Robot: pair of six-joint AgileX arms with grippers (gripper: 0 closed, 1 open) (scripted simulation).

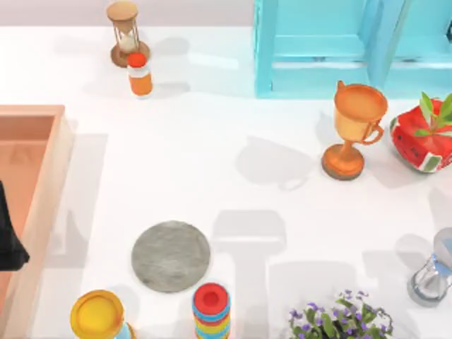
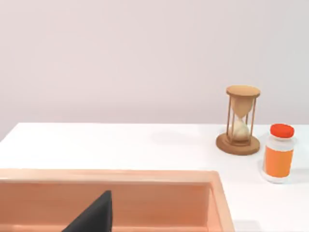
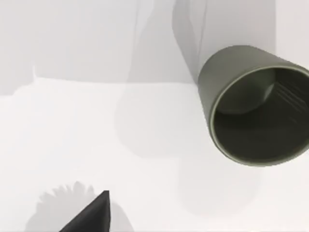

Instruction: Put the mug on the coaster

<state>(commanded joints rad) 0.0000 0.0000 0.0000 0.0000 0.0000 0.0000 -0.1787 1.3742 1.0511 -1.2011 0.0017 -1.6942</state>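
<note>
White table [image 3: 72,125] beneath the right pincer [image 3: 91,217], its grip impossible to tell. Mug [image 3: 256,106] in the right wrist view, dark open mouth turned toward the camera, long axis tilted, set apart from the pincer's dark tip. Coaster [image 1: 171,256] flat toward the top view's lower left; left pincer [image 1: 8,244] parked over the wooden tray [image 1: 42,183], grip likewise impossible to tell.

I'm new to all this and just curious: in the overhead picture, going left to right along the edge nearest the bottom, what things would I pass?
Yellow-topped cup → grey coaster → stack of coloured rings → purple-flowered plant → clear container at the right edge.
</note>
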